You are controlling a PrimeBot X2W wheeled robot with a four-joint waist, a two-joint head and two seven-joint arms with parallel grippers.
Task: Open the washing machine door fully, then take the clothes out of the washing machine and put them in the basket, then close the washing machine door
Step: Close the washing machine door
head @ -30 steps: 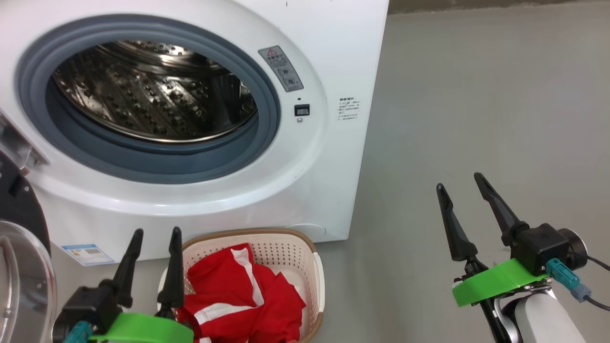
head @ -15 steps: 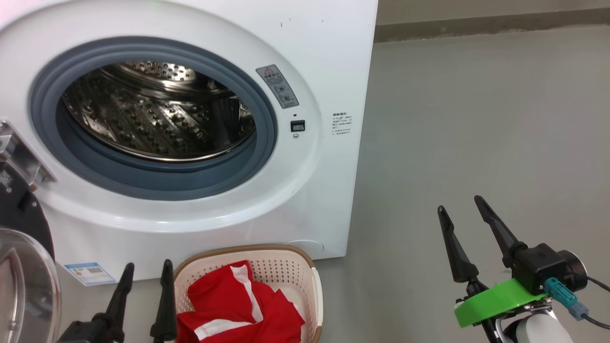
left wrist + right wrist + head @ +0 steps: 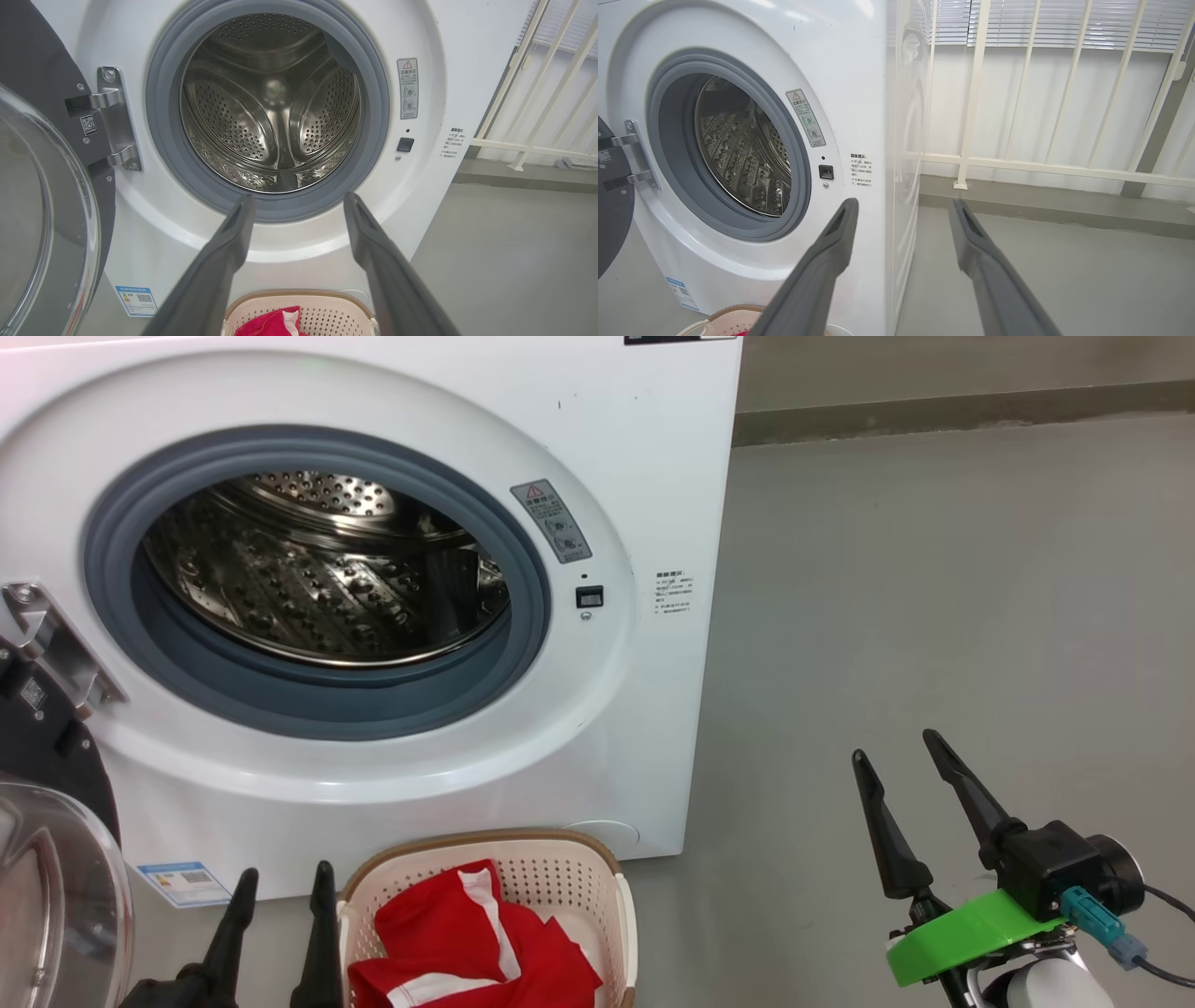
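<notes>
red clothes (image 3: 467, 943) in basket (image 3: 560, 875) before washing machine (image 3: 635, 476); left tool (image 3: 287, 870), right tool (image 3: 893, 744) agape

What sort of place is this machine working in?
Probably a home laundry corner, perhaps a balcony: a white front-loading washing machine on bare grey floor, a basket of red clothes before it, and pale railings with blinds beside it.
</notes>
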